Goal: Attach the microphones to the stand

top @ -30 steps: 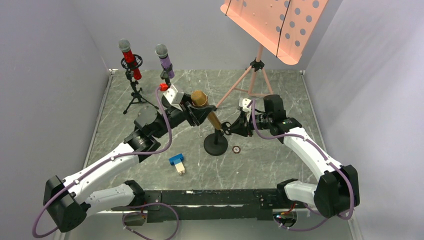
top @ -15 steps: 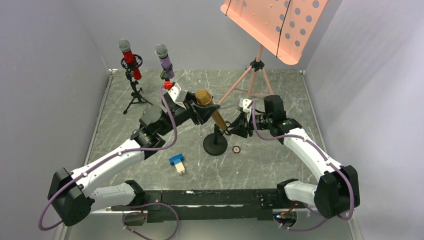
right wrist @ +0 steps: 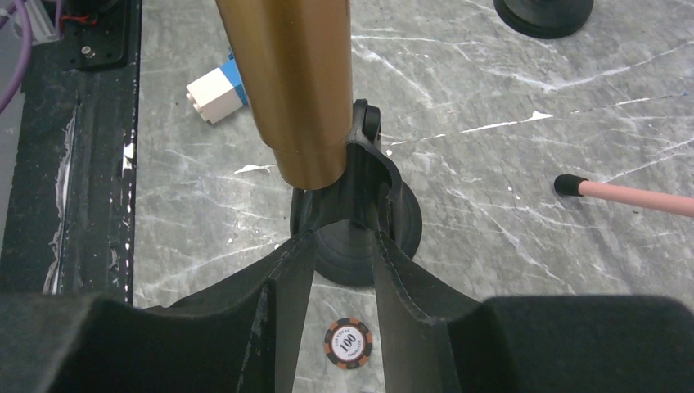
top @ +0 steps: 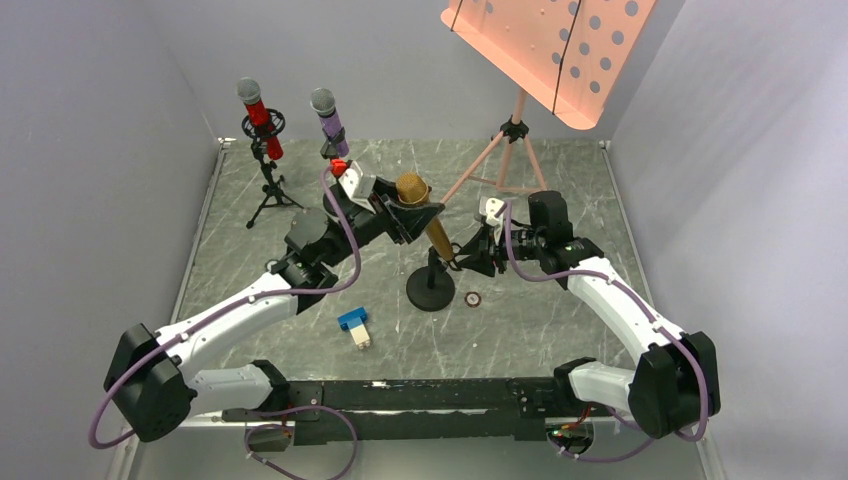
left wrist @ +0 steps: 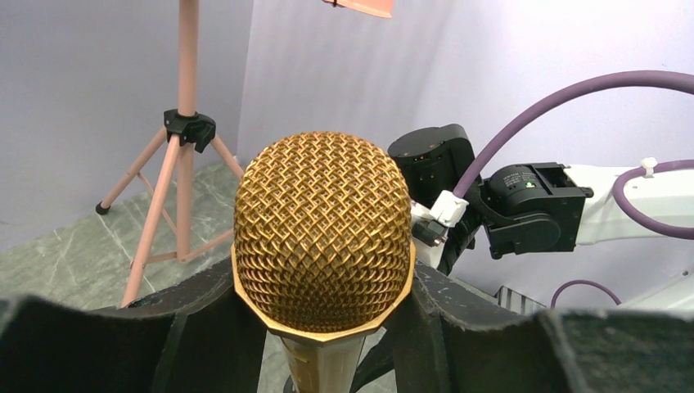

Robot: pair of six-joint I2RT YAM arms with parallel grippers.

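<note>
**Gold mic tilted at the clip, both grippers on**

Far left, back of the table: red mic, glitter barrel w/ silver mesh head, sits in a black tripod stand, head up and leaning left. Just right of it, purple mic, same build, head up too; its mount is hidden behind the left arm.

Centre now: left gripper has its fingers pinching the gold mic just under the head. All gold, tight woven mesh dome, faceted collar, smooth barrel. Long axis runs diagonal in the top view: head up and to the left, tail down and right toward the desk stand.

Wrist cam on the right: barrel end rests against the stand's clip, not clearly seated in it. Right gripper has its fingers at the clip's open end, above the round base.

Blue-and-white block near-left of the base, poker chip beside it. Pink music stand back right.
</note>
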